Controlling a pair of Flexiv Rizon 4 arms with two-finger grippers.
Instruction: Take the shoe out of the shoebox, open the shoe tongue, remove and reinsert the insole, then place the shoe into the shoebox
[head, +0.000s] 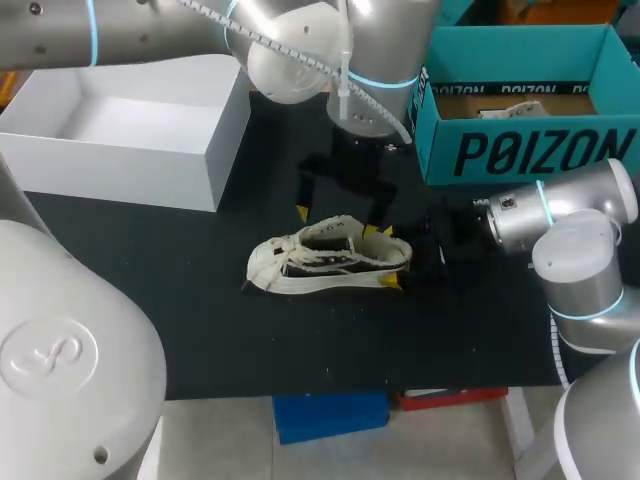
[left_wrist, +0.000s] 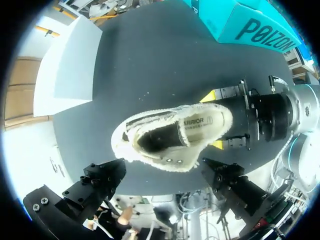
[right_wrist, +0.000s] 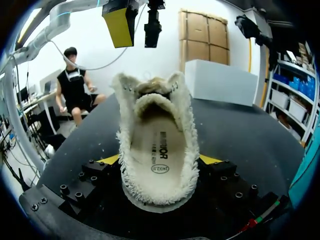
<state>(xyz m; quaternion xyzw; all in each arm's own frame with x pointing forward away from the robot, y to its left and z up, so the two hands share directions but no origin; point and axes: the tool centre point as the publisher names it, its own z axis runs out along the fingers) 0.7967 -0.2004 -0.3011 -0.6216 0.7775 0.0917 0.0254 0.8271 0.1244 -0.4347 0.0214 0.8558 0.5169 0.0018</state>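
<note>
Cream shoe (head: 328, 258) out of the box, on the black table (head: 200, 330) near its middle, opening facing up, toe toward my left side and heel toward the right arm. Right claw (right_wrist: 160, 161) clenched on the shoe: one yellow tip pressed to each side of the heel, the shoe running straight out ahead between the fingers. Cannot tell whether the sole rests fully on the table or is slightly raised. Insole (right_wrist: 161, 150) lies flat inside the shoe, its printed heel end visible from the right wrist. Tongue (right_wrist: 150, 102) stands up at the far end of the opening. Left claw (head: 338, 215) released, fingers wide apart, hanging above the front half of the shoe, not touching it. Teal shoebox (head: 530, 150) at the far right of the table, open on top, well apart from the shoe. White box (head: 130, 160) at the far left, also open.
</note>
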